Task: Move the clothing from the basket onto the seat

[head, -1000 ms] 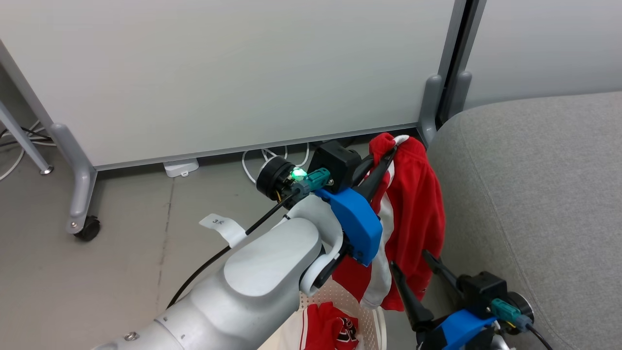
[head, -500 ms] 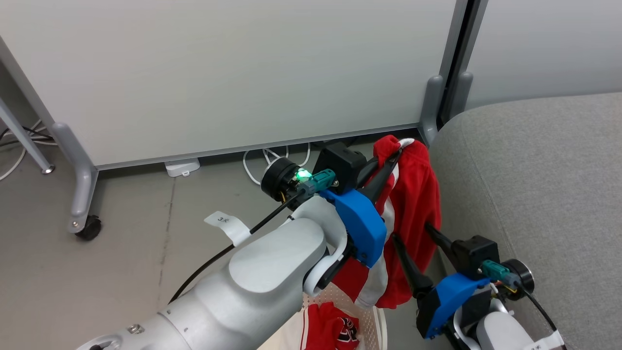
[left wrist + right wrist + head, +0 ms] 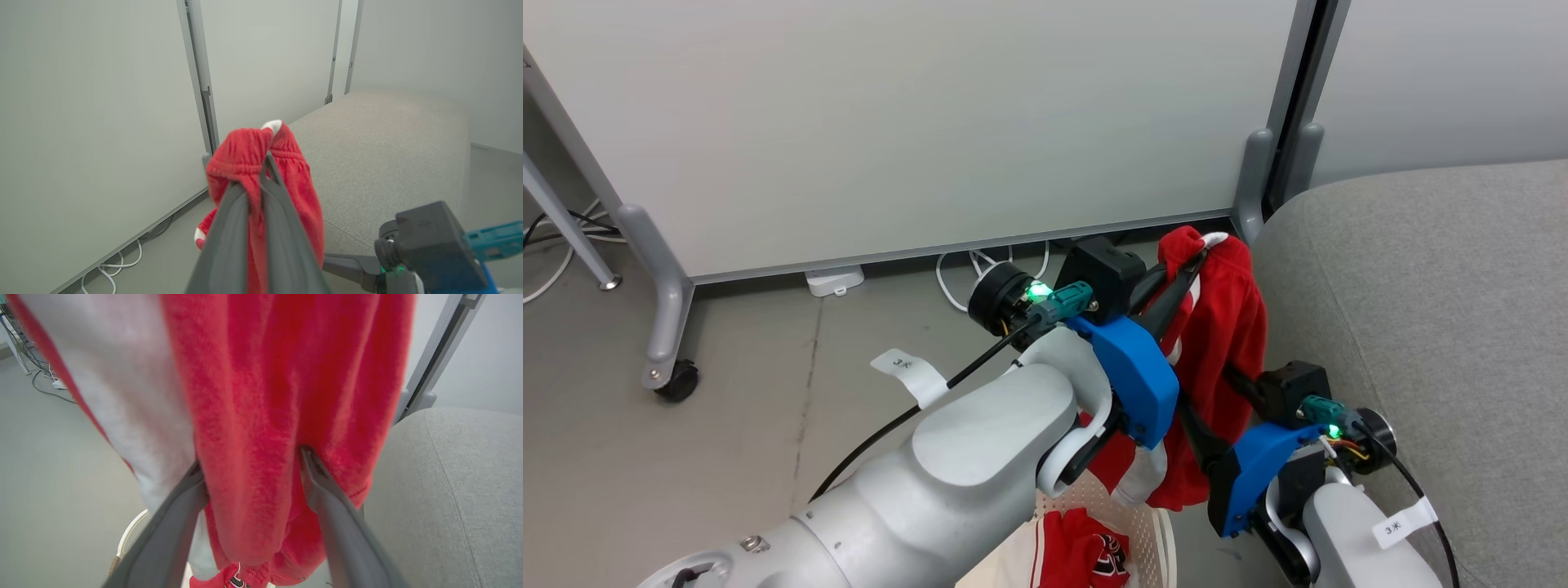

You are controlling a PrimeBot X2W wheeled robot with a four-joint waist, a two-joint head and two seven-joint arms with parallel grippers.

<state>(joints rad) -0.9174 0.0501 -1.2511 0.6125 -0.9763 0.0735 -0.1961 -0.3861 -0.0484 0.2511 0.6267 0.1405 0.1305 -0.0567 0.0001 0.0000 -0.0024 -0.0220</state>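
Head view: wide-open R tool (image 3: 251, 459) has moved in to straddle garment (image 3: 1233, 327) pinched by L tool (image 3: 1191, 263) beside seat (image 3: 1421, 286); 2nd grip likely.

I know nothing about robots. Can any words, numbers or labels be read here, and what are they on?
"3", then a mark too small to read: left arm's white tag, on its cable.
"3", then a similarly unclear mark: right arm's white tag, on its cable.
Black-and-white lettering on the red jersey in the basket: too crumpled to read.
Nothing legible on the red garment in the left claw.
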